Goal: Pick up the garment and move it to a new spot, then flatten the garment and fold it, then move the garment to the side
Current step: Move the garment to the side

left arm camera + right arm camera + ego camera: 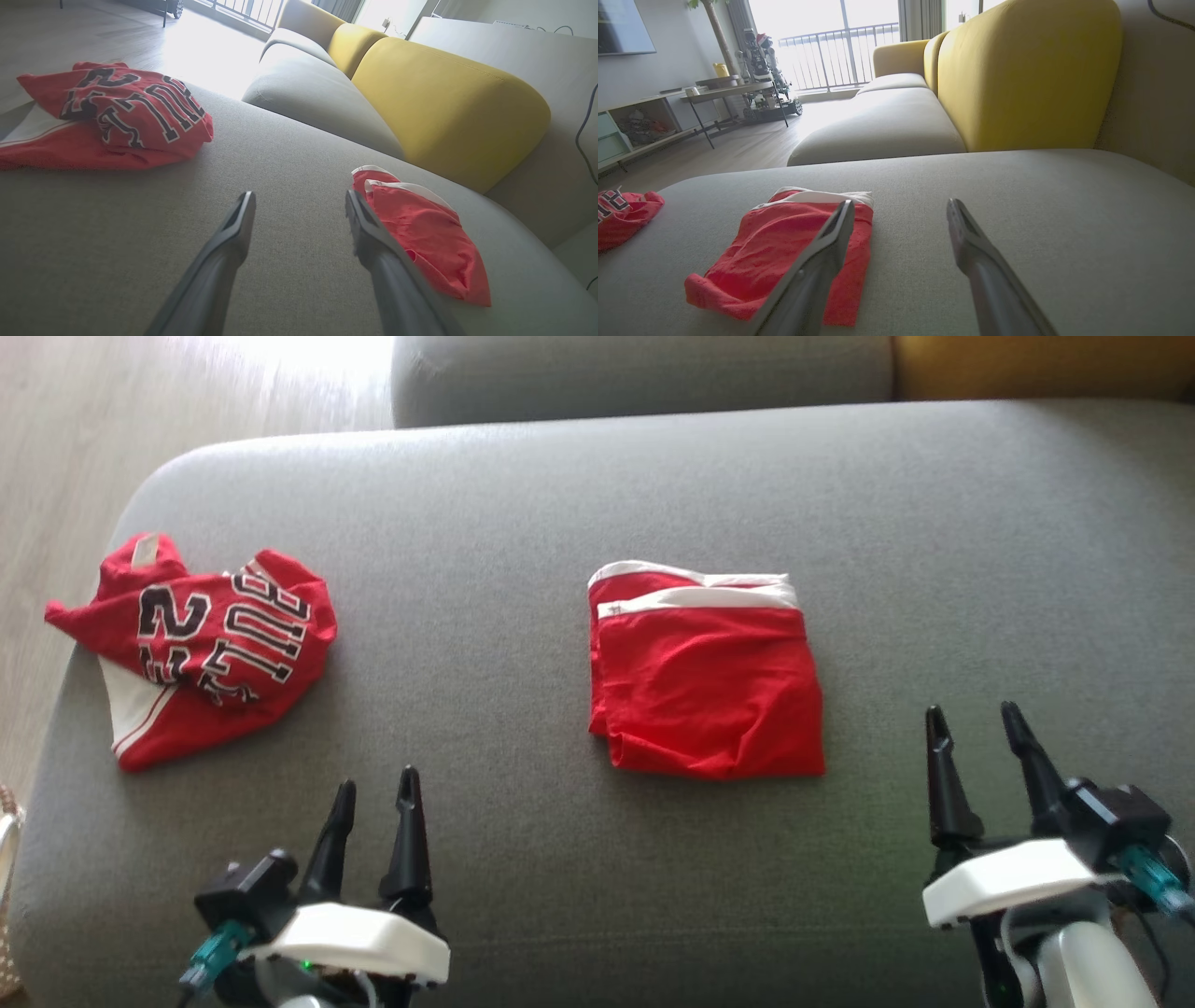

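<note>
The folded red garment with a white band (705, 681) lies mid-seat on the grey sofa cushion (523, 485), just left of the nearer, wide-open, empty right gripper (972, 711).

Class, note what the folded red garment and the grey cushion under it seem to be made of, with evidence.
Folded red garment: thin, soft cloth, likely matte jersey knit; it creases limply. Grey cushion: matte woven upholstery; fine grainy weave shows.

Red garment (705, 677) lies folded flat.
</note>
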